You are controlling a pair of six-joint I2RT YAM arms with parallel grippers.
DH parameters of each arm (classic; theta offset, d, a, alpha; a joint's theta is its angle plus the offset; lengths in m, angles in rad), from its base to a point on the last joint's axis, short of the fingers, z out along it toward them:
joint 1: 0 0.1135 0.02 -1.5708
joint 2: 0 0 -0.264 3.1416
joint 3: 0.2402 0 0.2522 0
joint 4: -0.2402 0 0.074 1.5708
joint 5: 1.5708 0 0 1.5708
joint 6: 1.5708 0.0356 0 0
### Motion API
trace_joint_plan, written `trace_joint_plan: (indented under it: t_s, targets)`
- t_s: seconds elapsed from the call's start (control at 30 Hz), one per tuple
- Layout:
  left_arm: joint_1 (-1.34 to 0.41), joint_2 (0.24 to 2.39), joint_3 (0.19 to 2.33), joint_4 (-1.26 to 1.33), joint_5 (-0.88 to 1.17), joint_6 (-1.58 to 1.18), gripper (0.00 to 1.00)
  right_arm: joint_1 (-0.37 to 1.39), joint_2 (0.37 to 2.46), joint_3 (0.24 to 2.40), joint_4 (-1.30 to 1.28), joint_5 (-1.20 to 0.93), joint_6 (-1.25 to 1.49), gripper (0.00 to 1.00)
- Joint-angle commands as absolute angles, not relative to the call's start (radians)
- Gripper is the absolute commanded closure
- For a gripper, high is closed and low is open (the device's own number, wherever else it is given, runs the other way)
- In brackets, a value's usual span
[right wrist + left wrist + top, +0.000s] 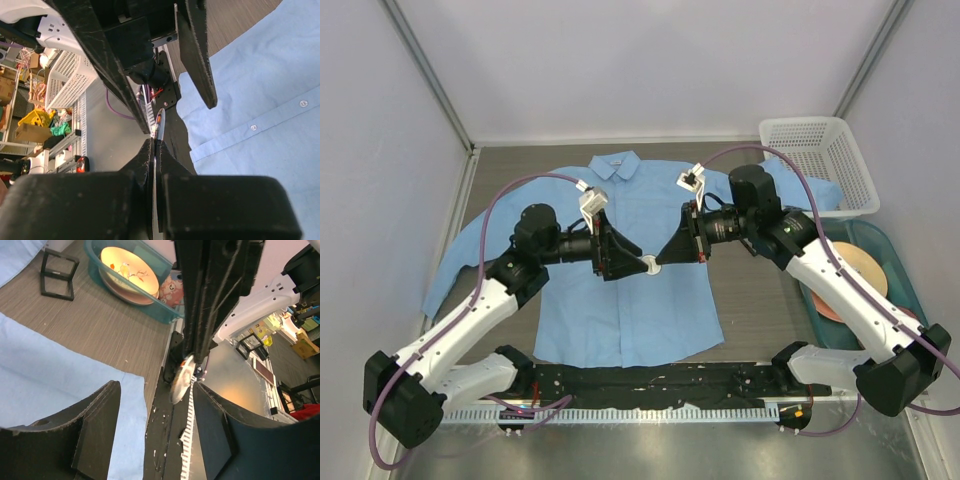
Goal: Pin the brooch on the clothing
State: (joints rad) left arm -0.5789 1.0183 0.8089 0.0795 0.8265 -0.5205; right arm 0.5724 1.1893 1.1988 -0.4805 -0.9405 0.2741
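The clothing, a light blue shirt (620, 300), lies flat on the table with its collar at the far side. Above its middle the two grippers meet tip to tip. My right gripper (658, 264) (154, 143) is shut on the brooch (649, 264) (159, 124), a thin disc seen edge-on and sticking out past the fingertips. My left gripper (636, 262) (156, 390) is open, and its fingers (197, 55) stand either side of the brooch (181, 382). The disc is close to the right-hand finger (210, 425). Blue shirt fabric (50, 385) (260, 100) shows below both wrists.
A white mesh basket (820, 150) stands at the back right. A teal tub (895, 262) (150, 302) holding a plate (860, 270) sits at the right edge. A small black square case (59, 274) stands on the wood surface near the tub. A black strip (650, 380) runs along the near edge.
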Motion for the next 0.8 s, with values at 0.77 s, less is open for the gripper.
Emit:
trace_joint_plan:
  t_s: [0.77]
  targets:
    - [-0.592,1.022,0.775,0.287,0.841,-0.601,0.48,0.577,1.178,1.184,-0.396,-0.890,0.330,0.99]
